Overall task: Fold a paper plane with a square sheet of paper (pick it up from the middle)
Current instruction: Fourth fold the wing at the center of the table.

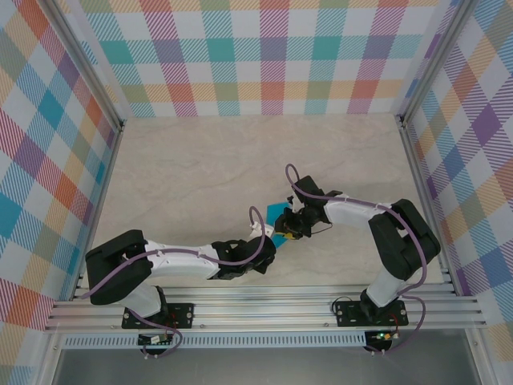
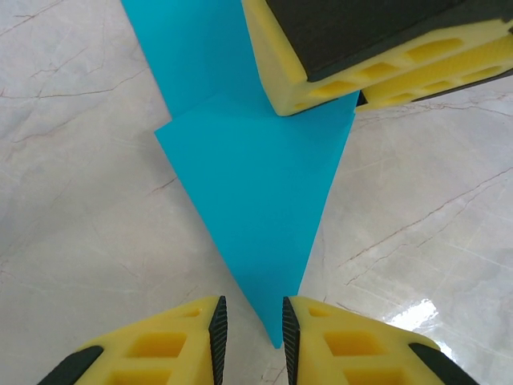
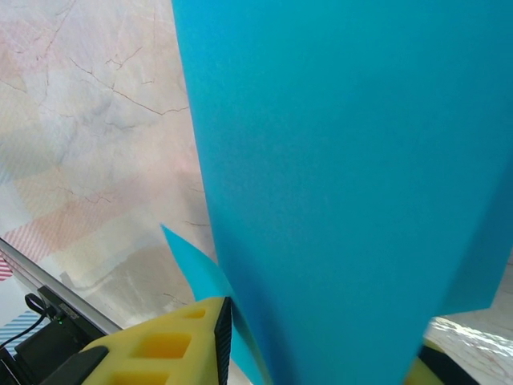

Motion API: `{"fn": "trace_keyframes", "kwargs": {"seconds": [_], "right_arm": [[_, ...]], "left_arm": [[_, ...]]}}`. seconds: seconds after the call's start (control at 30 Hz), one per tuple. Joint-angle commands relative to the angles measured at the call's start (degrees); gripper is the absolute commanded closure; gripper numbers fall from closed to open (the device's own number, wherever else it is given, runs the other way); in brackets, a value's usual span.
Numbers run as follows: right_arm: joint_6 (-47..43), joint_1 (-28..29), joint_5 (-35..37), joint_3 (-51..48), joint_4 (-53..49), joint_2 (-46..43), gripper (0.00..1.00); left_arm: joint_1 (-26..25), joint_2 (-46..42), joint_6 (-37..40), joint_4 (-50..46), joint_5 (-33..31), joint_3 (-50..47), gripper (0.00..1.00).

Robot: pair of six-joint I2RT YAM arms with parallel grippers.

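Observation:
The teal-blue sheet of paper (image 1: pixel 277 211) is folded into a slim pointed paper plane (image 2: pixel 256 192) near the middle of the table. Its sharp tip points at my left gripper (image 2: pixel 251 314) and lies between the two black pads. That gripper is open, and the left pad is clear of the paper. My right gripper (image 1: pixel 287 227) meets it from the right, and its yellow fingers (image 2: pixel 280 56) sit over the wide end of the plane. In the right wrist view the folded paper (image 3: pixel 345 176) stands between the parted fingers of the right gripper (image 3: pixel 321 346), and it hides the right finger.
The marble-look tabletop (image 1: pixel 192 168) stretches away behind and to the left of the grippers. Checkered walls (image 1: pixel 272 56) close off three sides. An aluminium rail (image 1: pixel 264 309) with both arm bases runs along the near edge.

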Motion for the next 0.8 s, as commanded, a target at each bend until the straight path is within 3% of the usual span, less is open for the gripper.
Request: {"fn": "trace_keyframes", "kwargs": {"seconds": [0.0, 0.3, 0.77], "right_arm": [[-1.9, -0.3, 0.7, 2.2, -2.3, -1.5, 0.73], [-2.8, -0.4, -1.3, 3.7, -2.8, -0.6, 0.86], [-2.1, -0.4, -2.6, 3.9, -2.4, 0.0, 0.87]], "left_arm": [[-0.2, 0.3, 1.5, 1.3, 0.4, 1.3, 0.72], [-1.5, 5.1, 3.6, -2.0, -2.5, 6.3, 0.66], [-2.9, 10.4, 2.2, -5.0, -10.1, 9.5, 0.69]]}}
